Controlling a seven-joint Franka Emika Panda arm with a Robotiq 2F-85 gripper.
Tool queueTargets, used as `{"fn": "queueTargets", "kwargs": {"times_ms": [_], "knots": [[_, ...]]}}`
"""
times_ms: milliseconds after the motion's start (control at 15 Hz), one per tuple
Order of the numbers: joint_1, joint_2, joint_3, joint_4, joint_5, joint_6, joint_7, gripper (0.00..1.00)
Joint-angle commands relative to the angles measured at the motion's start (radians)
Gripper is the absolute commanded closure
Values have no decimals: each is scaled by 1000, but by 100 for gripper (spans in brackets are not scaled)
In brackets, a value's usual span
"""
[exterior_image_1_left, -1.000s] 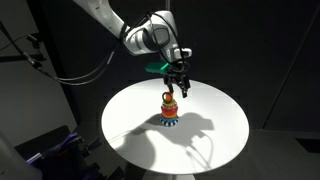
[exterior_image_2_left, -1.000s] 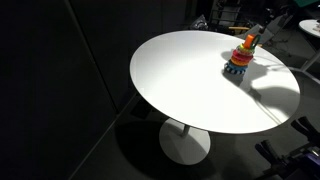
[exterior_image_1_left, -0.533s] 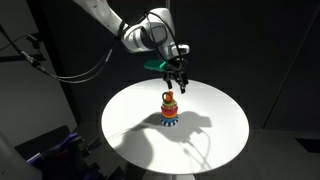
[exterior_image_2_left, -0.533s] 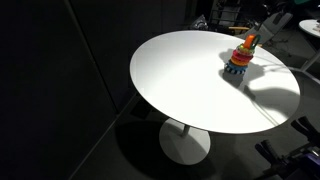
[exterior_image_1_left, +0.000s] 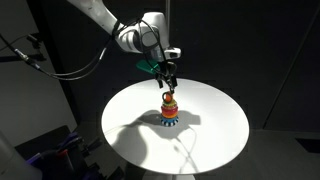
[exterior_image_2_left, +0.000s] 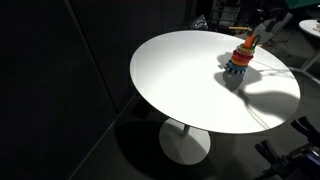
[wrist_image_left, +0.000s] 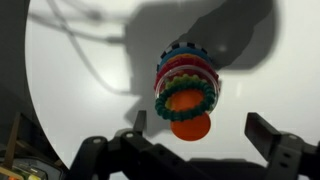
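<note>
White and round, the table (exterior_image_1_left: 215, 125) takes up most of my screens, standing on a single pedestal (exterior_image_2_left: 185, 140) in a dark room. The arm (exterior_image_1_left: 100, 20) comes in from the upper edge of an exterior view and bends down over the middle of the table; in the wrist view its dark shadow (wrist_image_left: 200, 25) lies across the bright surface. At the end of the arm the tool (exterior_image_1_left: 166, 88) points straight down, and I see its jaws spread wide apart with nothing gripped between them. Directly beneath it stands the stacking toy (exterior_image_1_left: 170, 110), upright on the table near its centre, a cone of coloured rings that narrows toward the top. The tool hangs just above that top. Through the wrist camera I look down the toy from above: the two dark fingers (wrist_image_left: 268, 133) stand one on each side of it, both apart from it. The blue base (wrist_image_left: 185, 50) shows farthest from the lens, then orange and red rings, then a green ring (wrist_image_left: 186, 90). Smallest and nearest to me is the orange cap (wrist_image_left: 190, 126), sitting between the fingers.
</note>
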Motion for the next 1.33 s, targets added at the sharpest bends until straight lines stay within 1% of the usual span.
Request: {"fn": "queueTargets", "kwargs": {"times_ms": [0, 333, 867, 933, 1000, 1200, 1267], "knots": [[-14, -50, 11, -51, 35, 1, -17, 0], [-13, -62, -3, -73, 14, 4, -2, 0], [-7, -37, -22, -68, -22, 31, 11, 0], [-7, -35, -23, -66, -25, 32, 12, 17], [-7, -32, -23, -64, -28, 33, 13, 27], [-6, -23, -23, -58, -31, 34, 16, 53], [-6, -20, -23, -56, -31, 34, 16, 60]]}}
